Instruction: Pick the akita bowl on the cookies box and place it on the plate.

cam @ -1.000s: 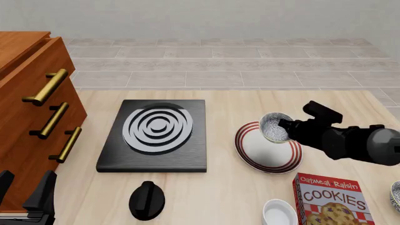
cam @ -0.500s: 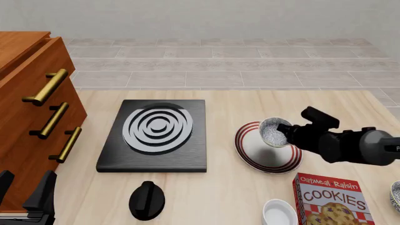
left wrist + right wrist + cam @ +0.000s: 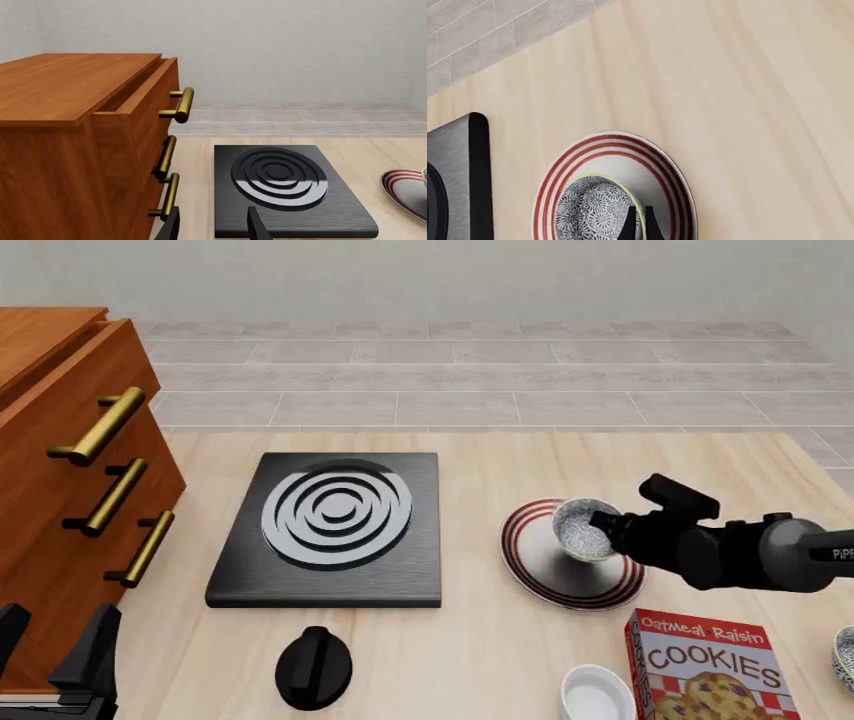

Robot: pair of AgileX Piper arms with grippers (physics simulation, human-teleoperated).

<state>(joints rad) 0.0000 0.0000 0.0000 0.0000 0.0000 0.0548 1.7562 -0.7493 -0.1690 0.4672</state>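
Note:
The akita bowl [image 3: 581,527], black-and-white speckled, hangs tilted low over the plate [image 3: 534,575], a white plate with red rings. My right gripper [image 3: 607,530] is shut on the bowl's right rim. In the right wrist view the fingertips [image 3: 629,226] pinch the bowl [image 3: 590,210] at its rim, above the plate [image 3: 657,165]. I cannot tell whether the bowl touches the plate. The red cookies box [image 3: 707,668] lies at the front right with nothing on it. My left gripper [image 3: 54,642] is open at the front left, and its open fingers [image 3: 257,226] show in the left wrist view.
A black stove burner [image 3: 334,530] lies left of the plate, with a black knob [image 3: 314,667] in front of it. A wooden cabinet with brass handles [image 3: 80,480] stands at the left. A plain white small bowl [image 3: 597,695] sits beside the box. Another speckled bowl [image 3: 843,655] shows at the right edge.
My right gripper has moved down and slightly left with the bowl, bringing it lower over the plate. The left arm has not moved.

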